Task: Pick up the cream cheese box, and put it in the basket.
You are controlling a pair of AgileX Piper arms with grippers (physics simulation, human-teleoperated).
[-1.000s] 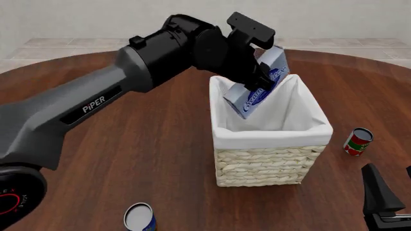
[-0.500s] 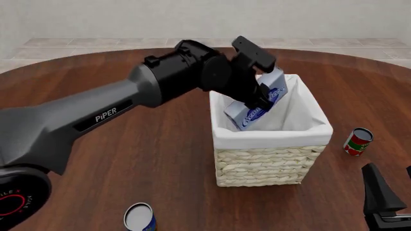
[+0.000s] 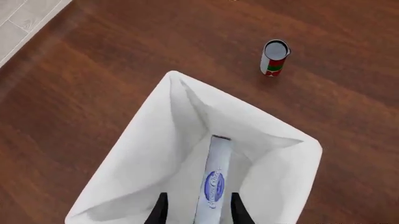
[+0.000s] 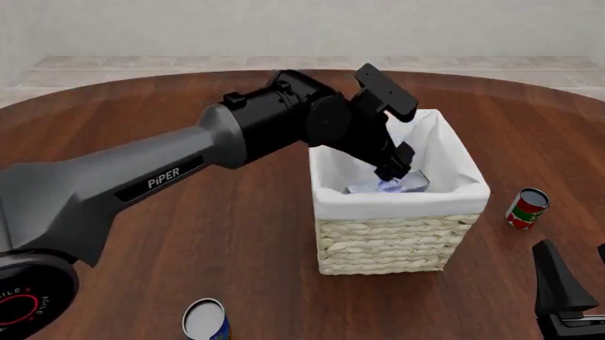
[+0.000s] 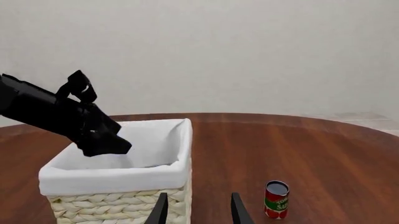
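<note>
Left wrist view: the small flat light-blue and white cream cheese box (image 3: 212,184) lies straight ahead of the left end effector (image 3: 197,213), its long axis running along the fingers, down inside the white-lined woven straw basket (image 3: 156,116). The fingers flank it; whether they pinch it I cannot tell.

Front view: the left end effector (image 4: 395,172) dips below the basket (image 4: 397,244) rim, box (image 4: 387,187) beneath it.

Right wrist view: the right end effector (image 5: 197,210) sits spread, well apart, idle.

1. The table (image 4: 236,234) is dark, polished wood with a soft sheen.
2. The basket (image 4: 387,244) is rough woven pale straw, lined with smooth matt white cloth.
3. Inside the basket, the cream cheese box (image 3: 212,186) looks like smooth printed card.
</note>
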